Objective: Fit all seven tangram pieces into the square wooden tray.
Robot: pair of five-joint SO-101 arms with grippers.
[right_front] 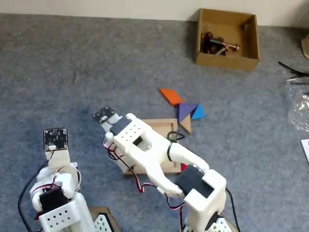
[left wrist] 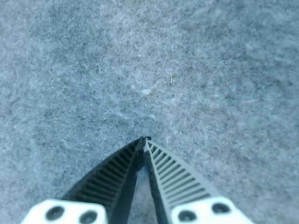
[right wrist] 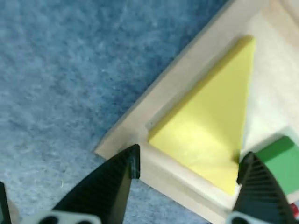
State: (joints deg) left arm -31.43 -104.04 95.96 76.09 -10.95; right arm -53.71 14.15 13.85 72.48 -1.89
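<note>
The square wooden tray [right_front: 166, 126] lies mid-table, mostly under my right arm. In the right wrist view a yellow triangle [right wrist: 210, 126] rests inside the tray's frame [right wrist: 187, 60], one edge riding on the rim, with a green piece [right wrist: 280, 161] beside it. My right gripper [right wrist: 189, 170] is open, its fingers straddling the yellow triangle's near corner. Loose on the carpet beyond the tray lie an orange parallelogram [right_front: 171, 96], a purple triangle [right_front: 185, 110], a blue triangle [right_front: 198, 113] and a tan triangle [right_front: 185, 125]. My left gripper [left wrist: 144, 140] is shut over bare carpet, at the near left.
A cardboard box [right_front: 227, 38] with copper-coloured parts stands at the back right. A clear plastic bag [right_front: 300, 111] and black cables [right_front: 292, 70] lie at the right edge. Red and black wires hang off both arms. A red bit [right_front: 183, 167] peeks out under my right arm.
</note>
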